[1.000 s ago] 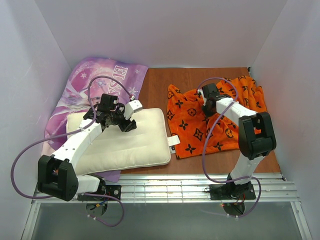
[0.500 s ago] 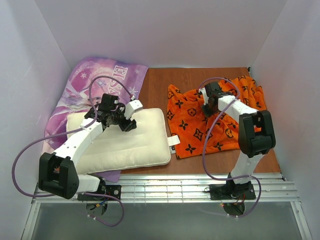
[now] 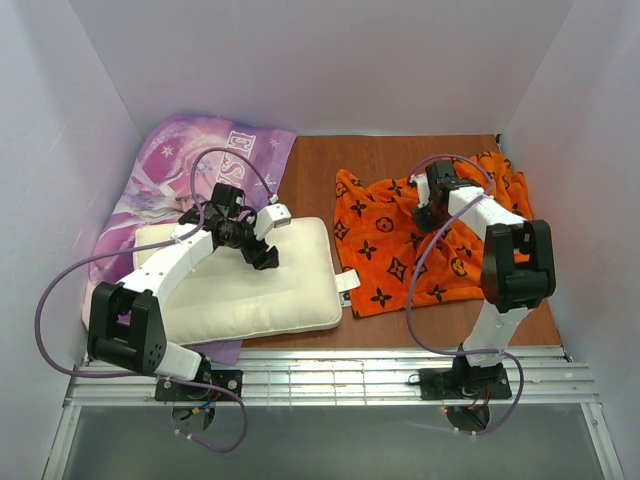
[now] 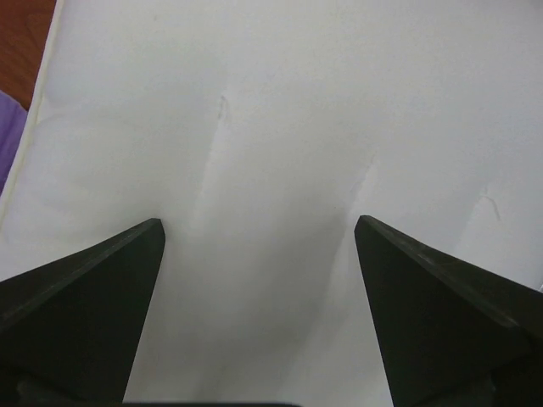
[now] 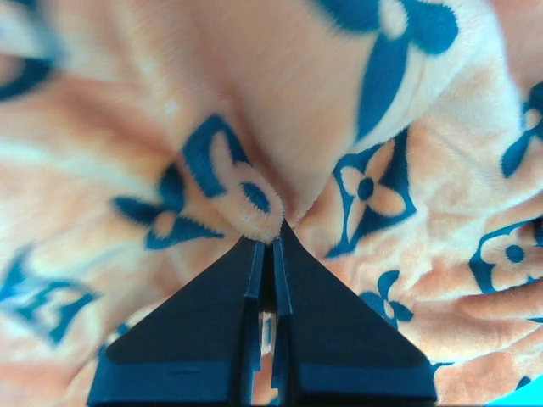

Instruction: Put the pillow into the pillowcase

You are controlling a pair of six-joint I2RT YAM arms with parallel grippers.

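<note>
White walls (image 3: 320, 60) closed off three sides of the brown wooden table (image 3: 310, 165). On it I counted three soft things, with two arms working over them.

The one pillow (image 3: 280, 295), cream-white and plump, lay flat on the left half of the table. Its far left part rested on a purple printed cloth (image 3: 165, 165) that spread out toward the back left corner. A small white tab (image 3: 346, 281) stuck out from the pillow's right edge, just beside the orange cloth.

The one pillowcase (image 3: 385, 265), orange with black flower and star marks, lay rumpled on the right half. It was apart from the pillow, and nothing of the pillow was inside it.

The left gripper (image 3: 262, 252) hung over the upper middle of the pillow. Its two dark fingers (image 4: 102, 280) were spread wide with only bare white fabric between them. I could not tell whether the tips pressed into the cloth.

The right gripper (image 3: 425, 215) was down in the far part of the pillowcase. Its two fingers were drawn tight together, pinching a small raised fold of the orange fabric at their tips.

Two purple cables looped beside the arms, one for each. Metal rails (image 3: 330, 372) ran across the near edge, where both bases were bolted.
</note>
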